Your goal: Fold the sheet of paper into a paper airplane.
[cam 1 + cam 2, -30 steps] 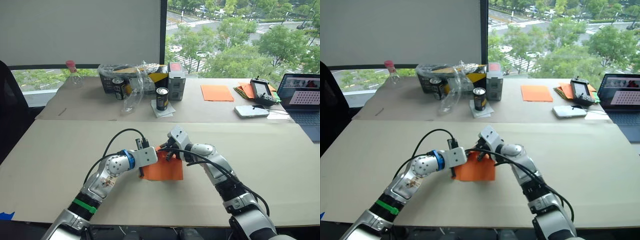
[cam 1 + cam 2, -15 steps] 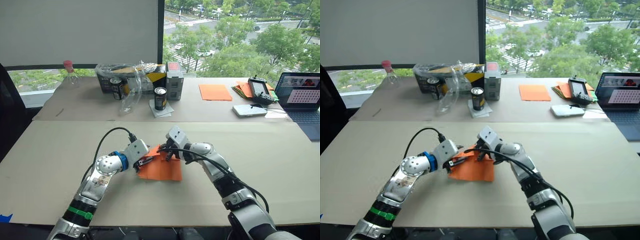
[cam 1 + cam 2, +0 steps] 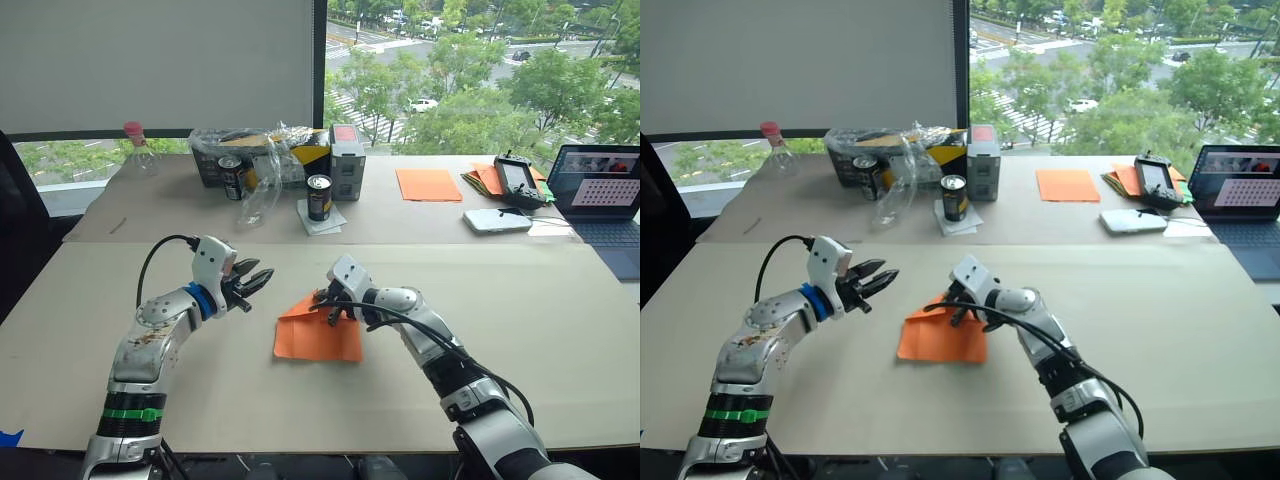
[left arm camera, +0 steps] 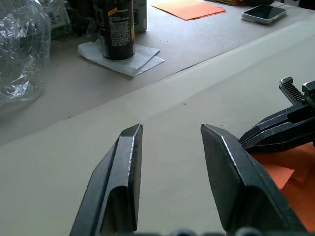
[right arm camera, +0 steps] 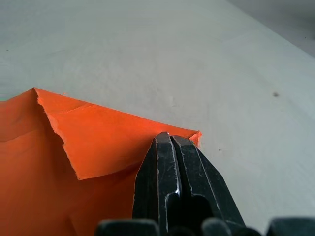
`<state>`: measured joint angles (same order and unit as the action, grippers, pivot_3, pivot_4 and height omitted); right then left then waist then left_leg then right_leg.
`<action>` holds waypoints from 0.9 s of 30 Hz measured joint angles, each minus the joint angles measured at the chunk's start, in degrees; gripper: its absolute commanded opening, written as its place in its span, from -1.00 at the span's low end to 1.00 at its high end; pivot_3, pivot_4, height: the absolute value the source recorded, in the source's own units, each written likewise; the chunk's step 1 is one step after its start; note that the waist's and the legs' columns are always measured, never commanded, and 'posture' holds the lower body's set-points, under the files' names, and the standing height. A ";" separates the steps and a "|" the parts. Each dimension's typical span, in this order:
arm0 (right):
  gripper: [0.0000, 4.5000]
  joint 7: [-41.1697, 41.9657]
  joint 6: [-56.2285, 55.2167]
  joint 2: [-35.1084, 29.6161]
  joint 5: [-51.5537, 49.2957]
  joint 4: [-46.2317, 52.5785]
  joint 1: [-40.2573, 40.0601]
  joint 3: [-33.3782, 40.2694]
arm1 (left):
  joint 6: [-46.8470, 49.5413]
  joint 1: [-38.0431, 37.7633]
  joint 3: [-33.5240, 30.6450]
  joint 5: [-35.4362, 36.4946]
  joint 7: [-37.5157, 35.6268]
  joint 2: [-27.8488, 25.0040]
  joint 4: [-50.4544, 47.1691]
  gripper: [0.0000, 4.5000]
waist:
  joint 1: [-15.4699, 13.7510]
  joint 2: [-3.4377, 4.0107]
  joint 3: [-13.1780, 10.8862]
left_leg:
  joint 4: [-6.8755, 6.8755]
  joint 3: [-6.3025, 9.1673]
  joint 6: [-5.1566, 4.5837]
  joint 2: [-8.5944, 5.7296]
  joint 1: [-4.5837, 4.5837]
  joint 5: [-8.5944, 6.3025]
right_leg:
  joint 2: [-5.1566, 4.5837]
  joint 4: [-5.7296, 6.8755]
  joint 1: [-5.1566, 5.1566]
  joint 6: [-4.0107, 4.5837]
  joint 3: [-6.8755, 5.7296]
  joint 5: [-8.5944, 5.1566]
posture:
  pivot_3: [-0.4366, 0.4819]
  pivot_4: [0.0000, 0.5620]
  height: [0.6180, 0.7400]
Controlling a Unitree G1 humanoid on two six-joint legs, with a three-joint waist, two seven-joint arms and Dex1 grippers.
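While sheet of paper (image 3: pixel 320 330) lies part-folded beside black can (image 3: pixel 320 197) on table (image 3: pixel 520 330), early fold judged underway: right gripper (image 5: pixel 173 147) pressed together on folded corner; left gripper (image 3: pixel 252 281) held spread, apart from sheet. Next, crease to be flattened.

Paper (image 3: pixel 940 340) lies flat on the near table (image 3: pixel 1200 340), far corner folded over. Right gripper (image 3: pixel 958 311) rests on that far corner; finger gap not resolvable. Left gripper (image 3: pixel 880 279) is in the air left of the paper, apart from it, fingers spread. Can (image 3: pixel 954 198) stands on the far table.
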<state>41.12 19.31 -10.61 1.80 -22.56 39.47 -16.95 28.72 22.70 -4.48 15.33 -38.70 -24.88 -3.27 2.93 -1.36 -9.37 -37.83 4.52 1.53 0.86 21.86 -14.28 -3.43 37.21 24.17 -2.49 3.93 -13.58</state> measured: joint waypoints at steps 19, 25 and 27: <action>-1.00 -1.36 -0.51 0.81 0.34 2.39 -1.94 -0.57 | -0.32 -5.34 13.66 -6.74 1.02 0.28 -1.04 -0.99 | 0.87 0.01 0.01 | 0.03 0.01 0.00 0.00 -0.08 0.00 | -0.01 0.01 -0.06 0.00 0.01 0.00 | -0.05 -0.47 0.84; -1.00 -1.21 -3.64 0.83 2.74 -0.28 0.12 -2.83 | -0.92 -7.00 14.42 -7.24 2.06 0.52 -2.59 -0.99 | 1.00 0.03 0.03 | 0.04 0.00 0.00 0.01 -0.12 0.00 | 0.00 0.02 -0.07 0.00 0.01 0.00 | -0.05 -0.47 0.84; -1.00 -1.24 -4.86 1.39 3.15 -1.32 0.35 -2.84 | -0.99 -7.65 14.56 -7.24 2.23 0.55 -3.24 -0.99 | 0.95 0.03 0.06 | 0.04 0.00 0.00 0.01 -0.15 0.00 | 0.00 0.02 -0.11 0.00 0.01 0.00 | -0.05 -0.47 0.84</action>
<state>39.88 14.46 -9.22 4.95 -23.88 39.81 -19.78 27.74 15.06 10.08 8.08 -36.48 -24.33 -6.51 3.88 -1.33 -9.32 -37.79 4.52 1.53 0.87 21.71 -14.28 -3.43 37.23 24.06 -2.49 3.94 -13.59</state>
